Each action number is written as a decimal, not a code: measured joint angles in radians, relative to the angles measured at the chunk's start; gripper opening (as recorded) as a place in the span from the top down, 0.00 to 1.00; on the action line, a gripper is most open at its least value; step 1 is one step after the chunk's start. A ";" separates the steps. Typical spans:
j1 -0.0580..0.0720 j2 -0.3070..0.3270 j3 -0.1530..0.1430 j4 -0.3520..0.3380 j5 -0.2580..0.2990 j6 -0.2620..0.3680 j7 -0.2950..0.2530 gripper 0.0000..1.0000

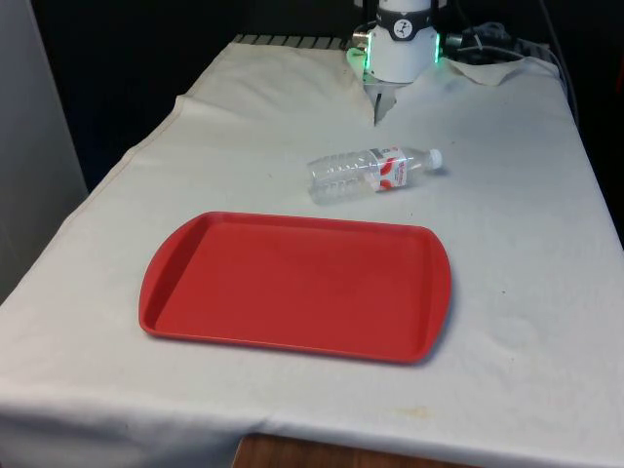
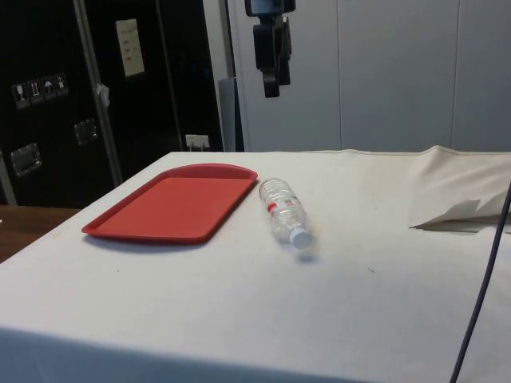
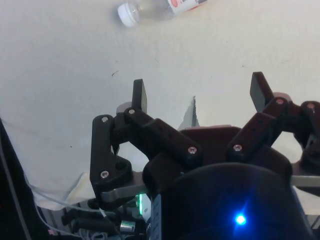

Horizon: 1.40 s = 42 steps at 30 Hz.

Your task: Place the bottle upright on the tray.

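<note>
One bottle lay on its side beyond one bare red tray, the gripper poised above.

Nearest sat the single red tray point(image 1: 292, 288), nothing on it, presumably waiting to receive the bottle. Just beyond the tray's far edge, on the white cloth point(image 1: 526, 292), the one clear plastic bottle point(image 1: 372, 172) lay flat, red label up and white cap point(image 1: 436, 157) pointing to the right. Farther back and well above the tray, the gripper point(image 3: 198, 93) hung with fingers point(image 3: 139, 95) spread wide and holding nothing, likely ready to descend for a grasp.
</note>
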 measured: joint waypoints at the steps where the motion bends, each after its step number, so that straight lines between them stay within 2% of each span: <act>1: -0.001 0.003 0.000 -0.001 0.000 0.001 0.000 0.00; 19: -0.001 0.045 -0.002 -0.016 0.000 0.034 0.000 0.00; 42: -0.001 0.059 -0.003 -0.022 0.001 0.041 -0.003 0.00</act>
